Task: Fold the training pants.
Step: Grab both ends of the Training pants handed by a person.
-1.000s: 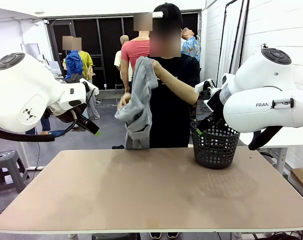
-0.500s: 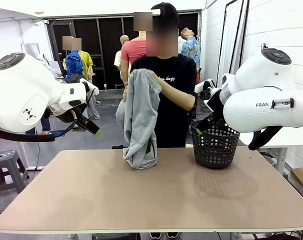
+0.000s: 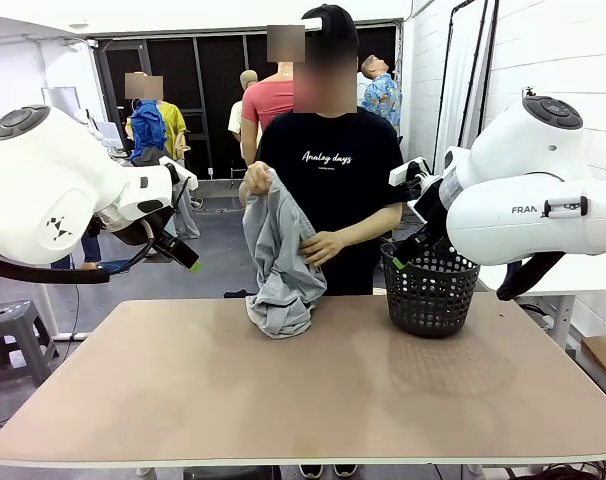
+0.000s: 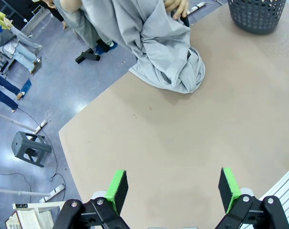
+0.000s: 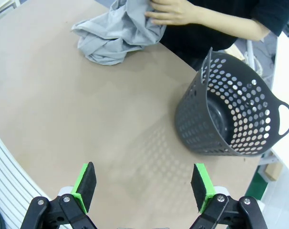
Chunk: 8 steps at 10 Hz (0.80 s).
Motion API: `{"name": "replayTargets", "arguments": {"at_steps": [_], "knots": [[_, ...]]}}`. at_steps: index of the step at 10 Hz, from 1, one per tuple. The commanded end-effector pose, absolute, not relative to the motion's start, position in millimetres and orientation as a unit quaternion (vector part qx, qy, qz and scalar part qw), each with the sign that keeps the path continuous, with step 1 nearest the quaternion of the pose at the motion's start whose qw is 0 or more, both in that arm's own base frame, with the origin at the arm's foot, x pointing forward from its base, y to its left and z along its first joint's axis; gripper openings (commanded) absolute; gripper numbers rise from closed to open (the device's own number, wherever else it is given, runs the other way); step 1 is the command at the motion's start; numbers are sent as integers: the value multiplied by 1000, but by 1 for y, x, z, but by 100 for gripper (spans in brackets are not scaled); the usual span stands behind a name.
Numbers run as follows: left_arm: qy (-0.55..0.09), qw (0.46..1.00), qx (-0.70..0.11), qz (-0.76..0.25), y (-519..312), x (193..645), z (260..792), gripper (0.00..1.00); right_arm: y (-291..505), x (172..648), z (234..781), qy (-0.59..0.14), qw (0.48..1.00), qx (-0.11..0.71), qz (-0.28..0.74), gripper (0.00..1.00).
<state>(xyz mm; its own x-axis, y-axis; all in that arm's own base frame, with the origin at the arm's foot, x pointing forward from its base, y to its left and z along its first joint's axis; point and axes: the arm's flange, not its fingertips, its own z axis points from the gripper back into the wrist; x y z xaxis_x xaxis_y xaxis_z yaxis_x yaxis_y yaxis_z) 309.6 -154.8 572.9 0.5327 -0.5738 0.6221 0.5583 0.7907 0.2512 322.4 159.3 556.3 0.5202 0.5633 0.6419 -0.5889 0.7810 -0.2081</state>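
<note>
A person at the far side holds the light grey training pants (image 3: 280, 255) bunched in both hands, their lower end resting crumpled on the table's far edge (image 4: 168, 67) (image 5: 117, 37). My left gripper (image 4: 172, 188) hangs open above the table's left half, well short of the pants; in the front view its fingers (image 3: 181, 253) sit raised at the left. My right gripper (image 5: 142, 183) is open too, high over the table near the basket, its fingertips (image 3: 400, 262) clear of the basket's rim.
A black mesh basket (image 3: 430, 291) (image 5: 232, 117) stands at the table's far right, nothing visible inside. The tan table (image 3: 313, 400) spreads wide in front. A grey stool (image 4: 31, 148) stands on the floor at the left.
The person lowered the pants from chest height onto the table's far edge and moved one hand down onto the fabric. Neither arm moved.
</note>
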Motion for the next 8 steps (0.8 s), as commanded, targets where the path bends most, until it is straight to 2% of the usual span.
{"name": "replayTargets", "arguments": {"at_steps": [1, 8], "knots": [[-359, 875, 11, -324, -155, 310, 573, 100, 160, 323, 555, -360, 872, 18, 331, 100], [-359, 875, 11, -324, -155, 310, 573, 100, 160, 323, 555, -360, 872, 18, 331, 100]]}}
